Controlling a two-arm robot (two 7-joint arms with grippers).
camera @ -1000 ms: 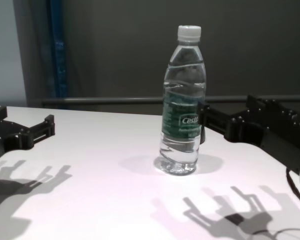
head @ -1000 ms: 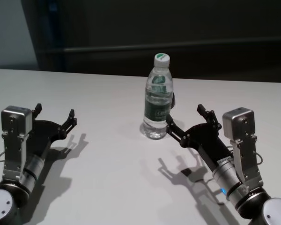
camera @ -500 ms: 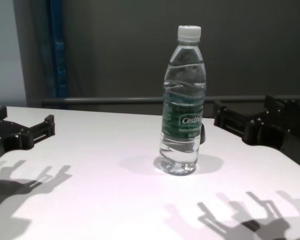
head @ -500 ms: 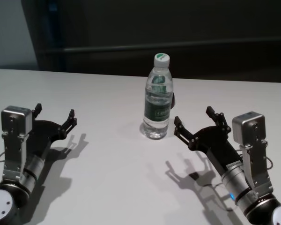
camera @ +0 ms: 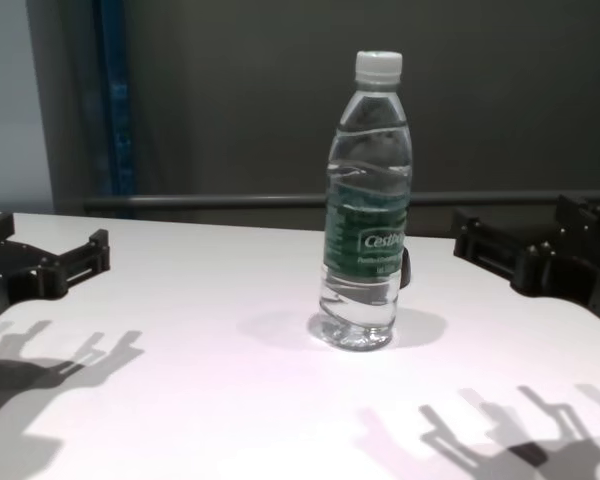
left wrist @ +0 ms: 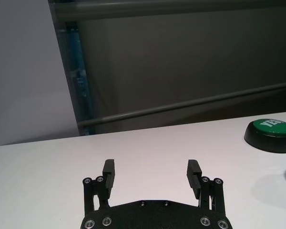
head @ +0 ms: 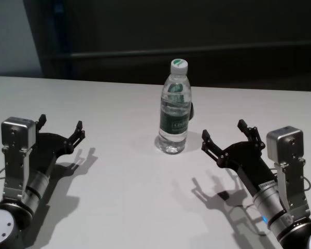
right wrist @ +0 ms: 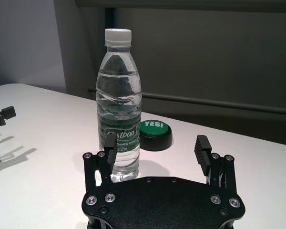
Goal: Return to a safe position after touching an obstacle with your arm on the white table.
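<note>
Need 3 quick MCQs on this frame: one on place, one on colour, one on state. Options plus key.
1. Where is the small dark dome with a green top?
A. behind the bottle
B. under the left tool
C. at the table's near edge

2. What colour is the cap of the tall clear plastic water bottle?
A. blue
B. white
C. red

3. How is the right tool?
A. shut on the bottle
B. open, apart from the bottle
C. shut, empty

Key: 1 A, the right wrist view shows it past the bottle on the white table. 2 B, plain in all views. 3 B, fingers spread, gap visible. Left tool parked, open.

Clear glossy plastic bottle (head: 174,110), seemingly matte table (head: 119,181)
</note>
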